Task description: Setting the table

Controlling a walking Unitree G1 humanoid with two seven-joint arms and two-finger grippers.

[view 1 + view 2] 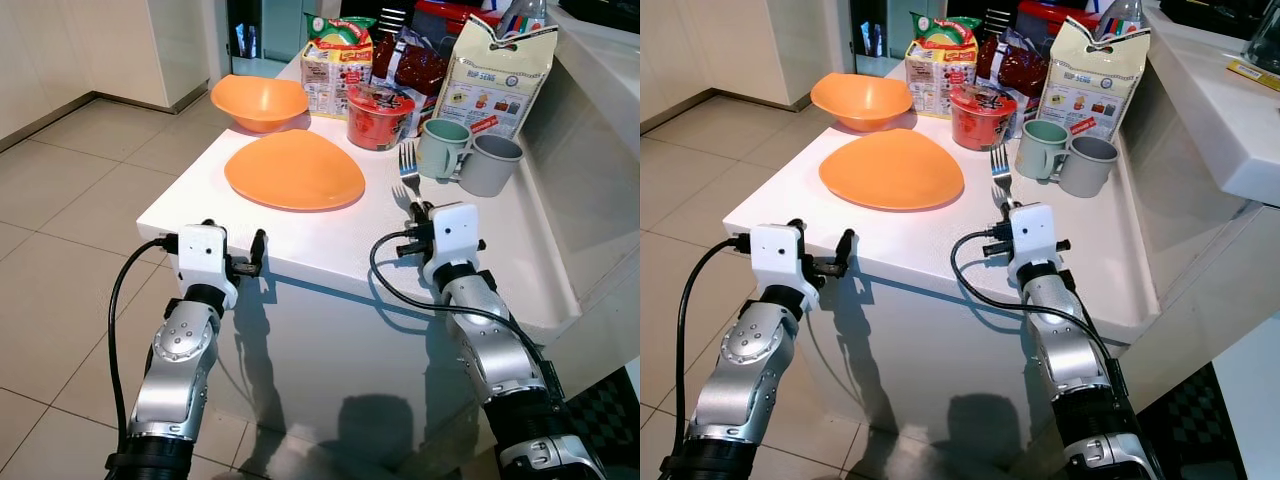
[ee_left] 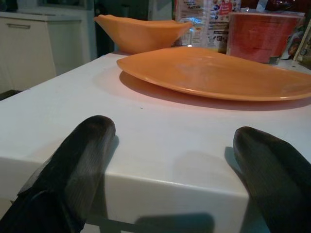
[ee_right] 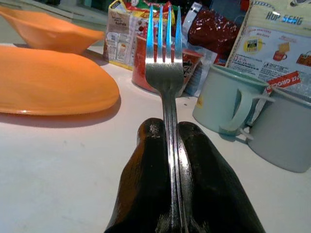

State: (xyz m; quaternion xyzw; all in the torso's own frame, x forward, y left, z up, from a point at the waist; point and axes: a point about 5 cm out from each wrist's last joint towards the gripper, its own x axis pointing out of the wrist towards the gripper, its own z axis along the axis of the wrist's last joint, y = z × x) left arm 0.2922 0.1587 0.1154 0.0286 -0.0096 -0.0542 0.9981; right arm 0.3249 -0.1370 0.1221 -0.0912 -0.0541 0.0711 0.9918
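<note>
1. The white table (image 1: 300,240) carries everything; its near edge faces the robot, and pale floor tiles (image 1: 70,200) lie beyond its left side.
2. The flat orange plate (image 1: 293,170) lies near the middle of the table and serves as the landmark for the rest.
3. The tall paper bag (image 1: 497,75) stands at the far right of the plate, with snack packets (image 1: 337,60) behind the plate.
4. The orange bowl (image 1: 259,101) sits just behind the plate, toward its left.
5. A red instant-noodle cup (image 1: 379,116) stands just behind the plate's right end.
6. A pale green mug (image 1: 441,148) and a grey mug (image 1: 489,164) stand side by side, right of the plate.
7. The right gripper (image 3: 167,141) hovers right of the plate's near edge, its fingers clamped on the handle of the fork (image 3: 164,58).
8. The fork points away from the robot, tines toward the noodle cup, in the gap between plate and mugs.
9. The left gripper (image 2: 172,155) sits at the table's near edge in front of the plate, fingers (image 2: 80,165) spread apart and holding nothing.
</note>
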